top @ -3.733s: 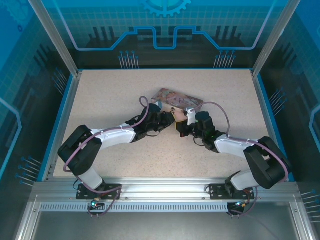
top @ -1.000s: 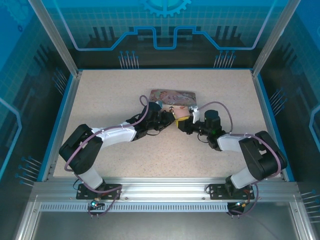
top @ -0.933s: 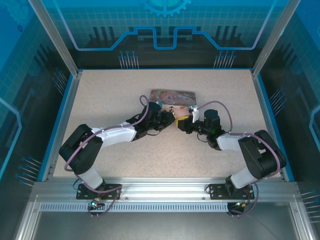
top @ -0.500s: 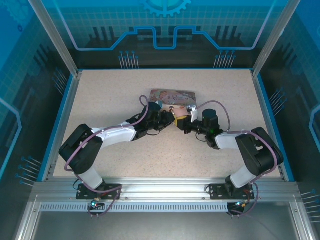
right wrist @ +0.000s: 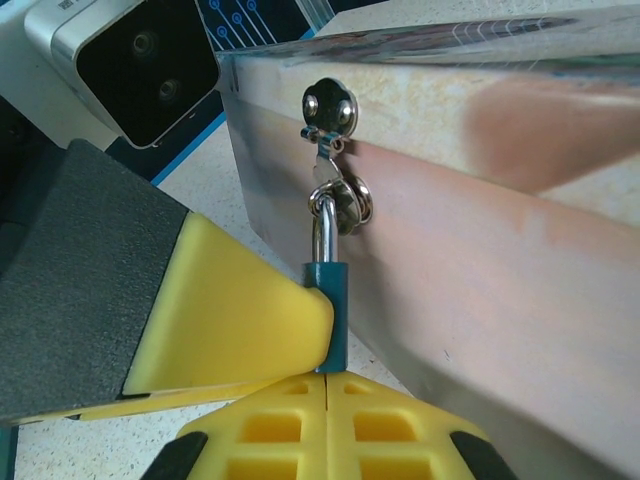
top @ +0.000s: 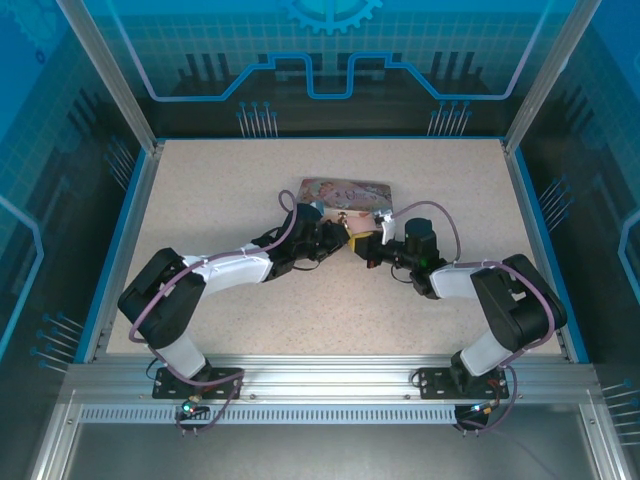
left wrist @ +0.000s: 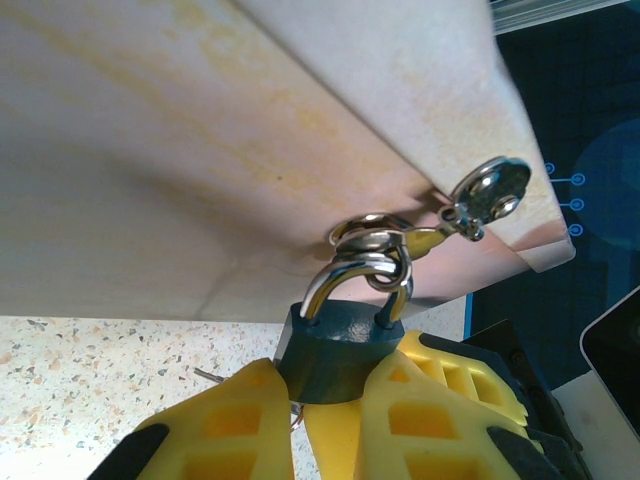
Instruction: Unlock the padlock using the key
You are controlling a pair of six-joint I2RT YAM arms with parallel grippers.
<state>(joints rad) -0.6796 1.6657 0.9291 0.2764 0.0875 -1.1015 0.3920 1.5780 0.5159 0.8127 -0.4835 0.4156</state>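
Left claw (left wrist: 330, 378) clamped the small teal metal padlock (left wrist: 335, 340); right claw (right wrist: 328, 385), closed tight just below, needed straight, gentle key entry.

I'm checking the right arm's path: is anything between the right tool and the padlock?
Nothing visible does. The shut right tool sits directly under the padlock, tips at its base. The left tool clamps the padlock body from the sides, not across that gap.

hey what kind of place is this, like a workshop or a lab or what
Most likely a robotics lab test cell, not a home or shop floor: a speckled beige tabletop boxed in by silver aluminium frame posts and blue circuit-patterned panels.
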